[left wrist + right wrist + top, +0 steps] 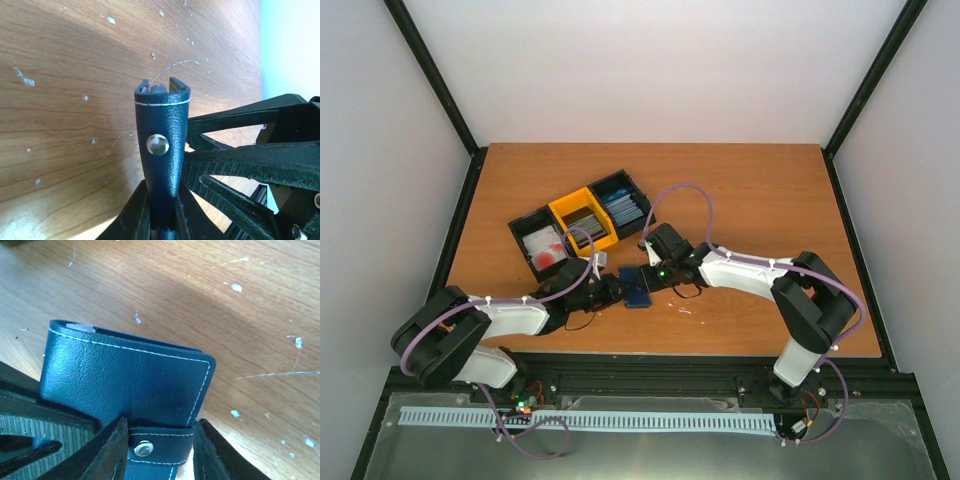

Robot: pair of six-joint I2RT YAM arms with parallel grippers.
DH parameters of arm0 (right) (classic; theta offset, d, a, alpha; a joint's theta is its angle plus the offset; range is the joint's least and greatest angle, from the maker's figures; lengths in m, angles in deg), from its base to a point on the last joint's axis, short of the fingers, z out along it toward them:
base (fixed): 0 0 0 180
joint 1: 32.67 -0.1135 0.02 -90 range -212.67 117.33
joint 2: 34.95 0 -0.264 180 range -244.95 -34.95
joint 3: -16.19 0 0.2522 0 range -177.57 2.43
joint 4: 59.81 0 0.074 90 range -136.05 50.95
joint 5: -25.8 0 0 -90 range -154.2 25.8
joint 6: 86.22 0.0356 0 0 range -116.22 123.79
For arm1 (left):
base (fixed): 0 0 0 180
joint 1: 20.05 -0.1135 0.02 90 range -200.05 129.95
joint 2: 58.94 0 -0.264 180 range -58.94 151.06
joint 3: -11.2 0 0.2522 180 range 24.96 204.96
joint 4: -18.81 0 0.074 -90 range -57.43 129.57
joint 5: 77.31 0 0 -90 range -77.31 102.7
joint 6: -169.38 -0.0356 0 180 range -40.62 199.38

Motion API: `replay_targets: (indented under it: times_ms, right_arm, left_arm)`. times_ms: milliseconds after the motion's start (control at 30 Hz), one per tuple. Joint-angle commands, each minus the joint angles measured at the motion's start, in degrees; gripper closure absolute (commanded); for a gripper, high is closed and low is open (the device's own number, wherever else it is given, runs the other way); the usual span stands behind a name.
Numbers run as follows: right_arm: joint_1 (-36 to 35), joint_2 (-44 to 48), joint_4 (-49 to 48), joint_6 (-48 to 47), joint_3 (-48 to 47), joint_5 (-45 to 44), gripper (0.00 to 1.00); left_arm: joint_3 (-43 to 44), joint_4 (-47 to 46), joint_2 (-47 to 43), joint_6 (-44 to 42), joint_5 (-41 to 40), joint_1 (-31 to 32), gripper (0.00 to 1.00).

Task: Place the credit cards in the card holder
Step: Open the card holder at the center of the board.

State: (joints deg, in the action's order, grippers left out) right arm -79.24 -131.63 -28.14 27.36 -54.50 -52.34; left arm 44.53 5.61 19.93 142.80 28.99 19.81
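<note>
Bins sit on table just behind card holder.

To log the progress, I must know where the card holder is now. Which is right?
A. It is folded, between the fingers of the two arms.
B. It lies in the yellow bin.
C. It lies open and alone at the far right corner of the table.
A: the card holder, folded, is clamped in the left fingers, and the right fingers flank its snap tab.
</note>
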Motion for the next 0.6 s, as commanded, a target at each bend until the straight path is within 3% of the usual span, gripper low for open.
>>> replay_targets:
  times_ms: [0,167,300,567]
  right_arm:
    - [-0.06,-0.7,-0.07,-0.97,0.9,3.21,0.63]
    - [-0.23,-1.73,4.0,0.07,-0.67,-0.73,0.78]
    - [-0.25,-1.26,7.57,-0.16,-0.18,-7.09,0.9]
    - [-0.24,-1.3,13.96,-1.03,-0.8,-18.47,0.97]
  left_arm:
    - [2.12,-4.53,-1.67,-2.17,0.88,0.4,0.99]
    - [1.82,-3.56,-2.24,-2.17,-0.58,0.39,0.99]
    - [1.89,1.11,-4.14,-0.55,-6.75,0.38,0.99]
    - [1.86,6.71,-8.52,-0.57,-11.68,0.4,0.99]
